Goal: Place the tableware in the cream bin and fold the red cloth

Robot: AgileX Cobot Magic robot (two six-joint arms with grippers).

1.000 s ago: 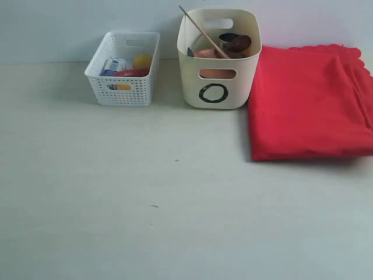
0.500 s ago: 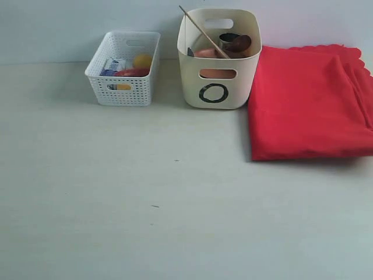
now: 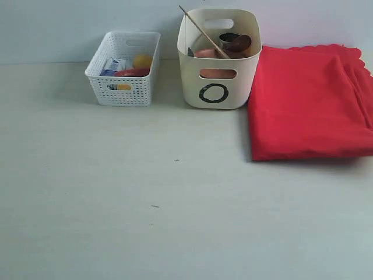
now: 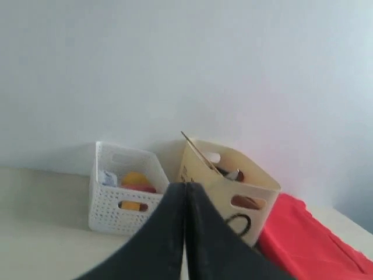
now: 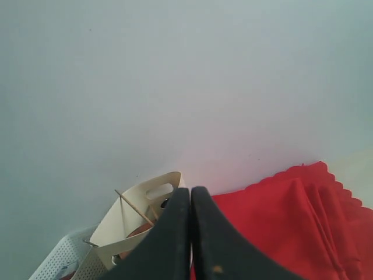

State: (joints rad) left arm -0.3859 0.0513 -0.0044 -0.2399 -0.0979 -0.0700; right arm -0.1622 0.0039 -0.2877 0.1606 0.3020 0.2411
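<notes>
The cream bin stands at the back of the table with a black ring mark on its front. Tableware rests inside it: a chopstick leans out over the rim, a dark wooden spoon and a brown plate show near the top. The red cloth lies folded flat just right of the bin. Neither arm shows in the exterior view. My left gripper is shut and empty, facing the bin. My right gripper is shut and empty, pointing between the bin and the cloth.
A white lattice basket left of the bin holds food items and a blue-and-white carton. A pale wall rises behind both containers. The cloth reaches the right edge of the exterior view.
</notes>
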